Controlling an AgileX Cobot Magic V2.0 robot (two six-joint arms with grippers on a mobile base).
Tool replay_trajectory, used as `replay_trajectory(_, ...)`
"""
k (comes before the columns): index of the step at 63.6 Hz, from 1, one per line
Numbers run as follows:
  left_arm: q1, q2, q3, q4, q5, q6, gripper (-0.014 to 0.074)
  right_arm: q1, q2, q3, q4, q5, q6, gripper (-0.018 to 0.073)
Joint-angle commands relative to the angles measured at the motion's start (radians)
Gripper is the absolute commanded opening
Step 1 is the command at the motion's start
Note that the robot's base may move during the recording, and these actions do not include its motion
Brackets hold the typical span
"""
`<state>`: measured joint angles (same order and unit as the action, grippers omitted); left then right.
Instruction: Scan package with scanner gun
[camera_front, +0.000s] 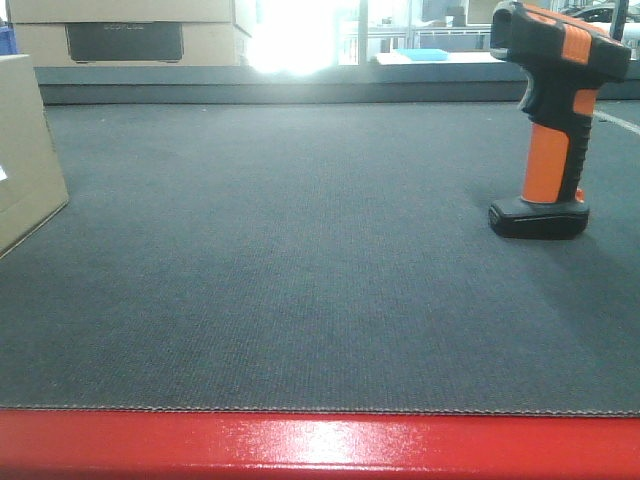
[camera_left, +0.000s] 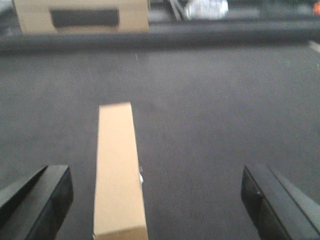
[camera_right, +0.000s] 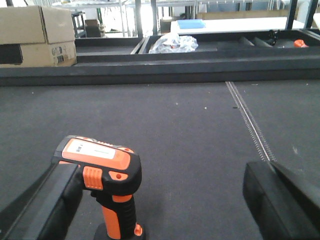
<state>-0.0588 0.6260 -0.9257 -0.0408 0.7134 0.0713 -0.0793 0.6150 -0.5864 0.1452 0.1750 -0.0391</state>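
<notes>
My left gripper (camera_left: 157, 205) has its jaws spread wide and holds nothing. Its two black fingers (camera_left: 42, 200) sit at the bottom corners of the left wrist view, which is somewhat blurred. The package (camera_left: 119, 170) stands on the dark mat (camera_left: 210, 115) between these jaws. Its narrow tan top runs away from me, much closer to the jaw on the left of the view than to the one on the right. A strip of mat shows on either side, so neither jaw touches it. A bit of the white label (camera_left: 141, 175) peeks out on the face turned toward the farther jaw. Well beyond the jaws, at the far edge of the mat, sits a bigger cardboard box (camera_left: 82, 17) with a dark panel.

My right gripper (camera_right: 160, 202) is likewise parted wide with nothing in its grasp. The scanner gun (camera_right: 107, 175) stands upright on its black foot between these jaws, hard by the jaw on the left of the view and well apart from the other. Its orange-striped head overlaps that near jaw in the picture, and I cannot tell whether they touch. Ahead of the jaws a stitched seam (camera_right: 250, 122) runs across the mat toward the far rail. Past the rail lies a crumpled plastic bag (camera_right: 172, 44).

In the front view the package is cut off at the left border and the scanner gun stands well apart at the right. Neither gripper shows there, and a red edge (camera_front: 320, 445) runs along the front of the mat.
</notes>
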Motion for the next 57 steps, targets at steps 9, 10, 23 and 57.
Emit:
replay_trajectory(9, -0.018, 0.229, -0.222, 0.027, 0.219, -0.110, 0.0580, 0.051, 0.003, -0.010, 0.001, -0.025, -0.005, 0.0561)
replay_trajectory(10, -0.018, 0.255, -0.237, 0.027, 0.231, -0.110, 0.0580, 0.056, 0.003, -0.010, 0.001, -0.023, -0.005, 0.0561)
replay_trajectory(23, -0.012, 0.526, -0.482, 0.078, 0.466, -0.110, 0.0580, 0.095, 0.003, -0.010, 0.001, -0.019, -0.005, 0.0561)
replay_trajectory(57, 0.118, 0.940, -0.681, 0.016, 0.508, 0.026, 0.0580, 0.113, 0.003, -0.010, 0.001, 0.027, -0.005, 0.0561)
